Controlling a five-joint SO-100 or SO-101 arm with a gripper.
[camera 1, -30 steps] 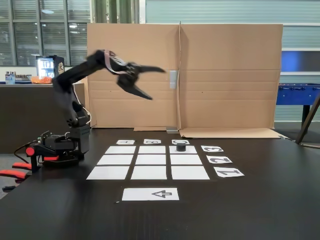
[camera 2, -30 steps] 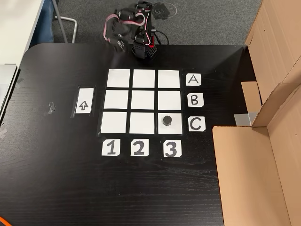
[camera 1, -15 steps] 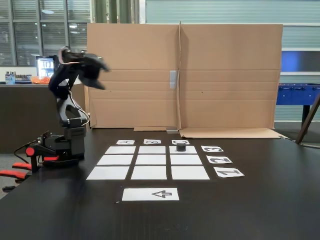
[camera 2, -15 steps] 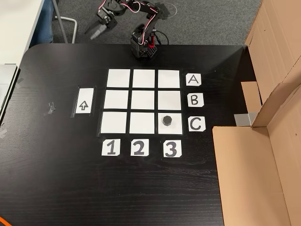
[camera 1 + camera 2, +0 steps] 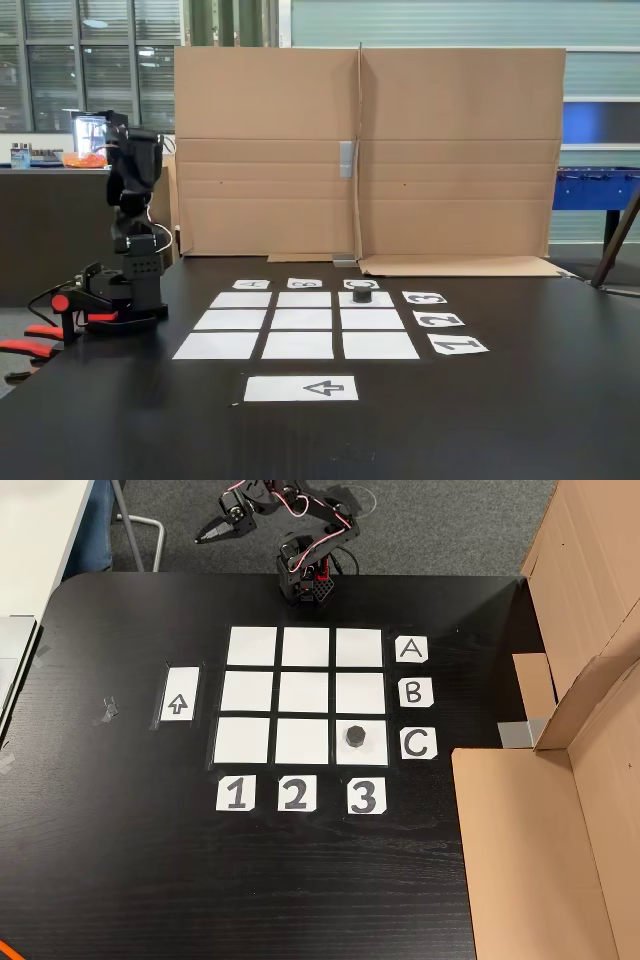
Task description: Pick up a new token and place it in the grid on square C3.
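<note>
Since a second ago the arm (image 5: pixel 135 215) has swung back from its reach over the table and now stretches out over the floor past the table's rear edge, while nothing on the table has shifted. Going by size: the black table (image 5: pixel 120 860) is largely bare, with a cardboard screen (image 5: pixel 365 150) along one side; the grid (image 5: pixel 305 695) of nine white paper squares lies in the middle, label cards on two sides and an arrow sheet (image 5: pixel 177 696) on a third. The token (image 5: pixel 355 737) sits upright on square C3 (image 5: pixel 372 751), the corner cell by the C and 3 cards, inside its borders. The gripper (image 5: pixel 210 535) hangs beyond the table edge in the overhead-angled fixed view, fingers drawn together to a point and apparently carrying nothing; from the side I cannot tell its state. Judgement: placement looks complete and the step in hand is the retreat to rest. To do it well, keep the gripper high and behind the base, away from the grid. Open room is ample on the arrow side and rear; the cardboard past the letter cards is the only close obstruction.
</note>
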